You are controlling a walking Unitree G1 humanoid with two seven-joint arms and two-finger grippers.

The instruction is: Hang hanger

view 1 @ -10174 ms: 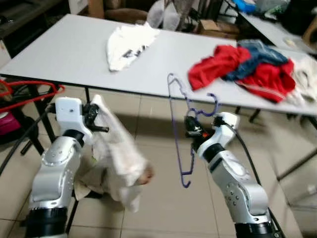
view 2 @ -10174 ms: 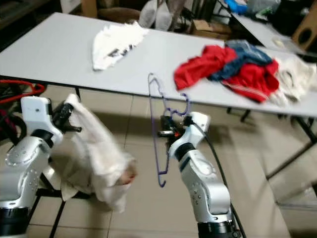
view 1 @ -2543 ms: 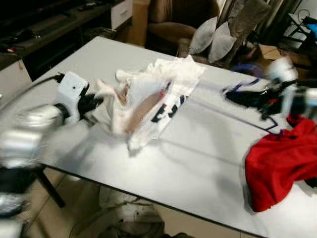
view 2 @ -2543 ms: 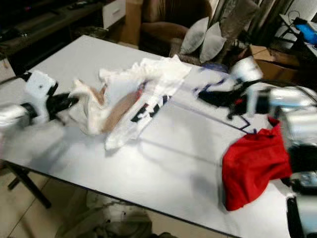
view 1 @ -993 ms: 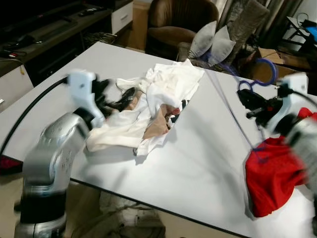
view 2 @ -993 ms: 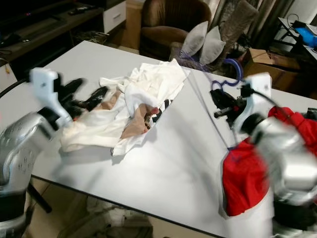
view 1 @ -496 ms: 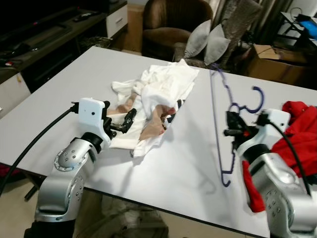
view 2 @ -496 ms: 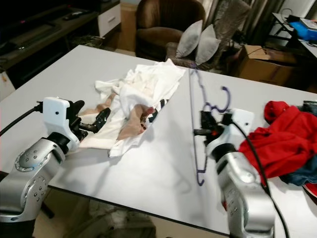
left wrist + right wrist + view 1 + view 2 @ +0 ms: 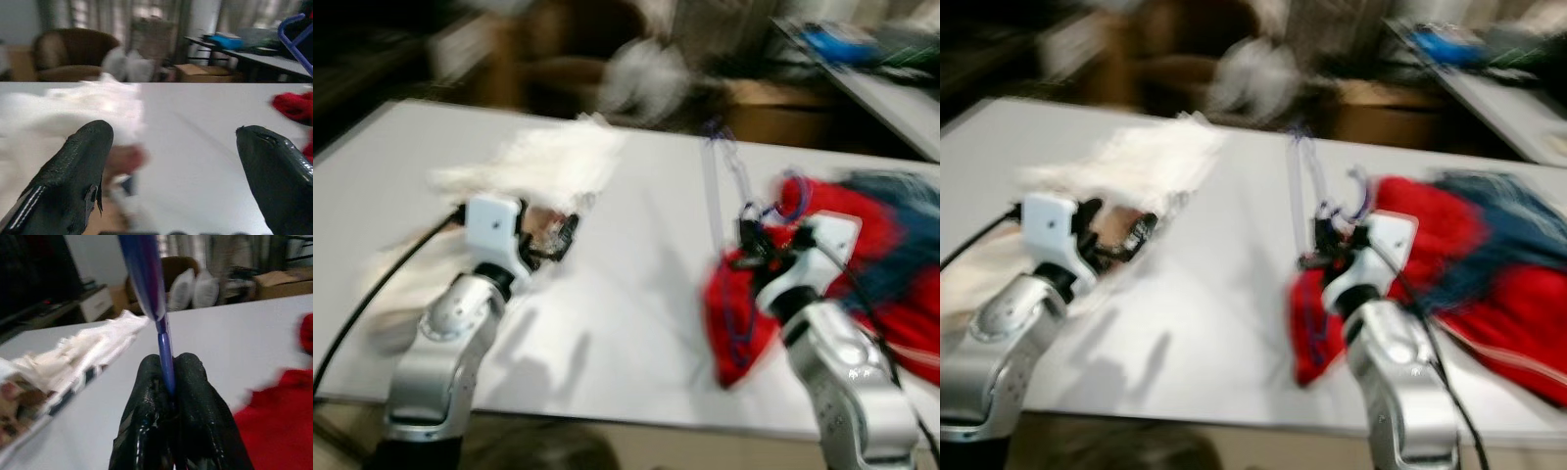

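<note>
The head views are smeared with motion blur. The right gripper (image 9: 166, 382) is pinched tight on the thin bar of a purple-blue hanger (image 9: 724, 186), which stands above the white worktop (image 9: 636, 323) at about 3 o'clock in the scene, in front of a heap of red and blue clothes (image 9: 891, 255). The left gripper (image 9: 171, 161) has its fingers spread wide with nothing between them, hovering at about 9 o'clock beside a crumpled white garment (image 9: 548, 162). Pale cushions (image 9: 193, 286) and a brown armchair (image 9: 68, 51) lie beyond the worktop.
</note>
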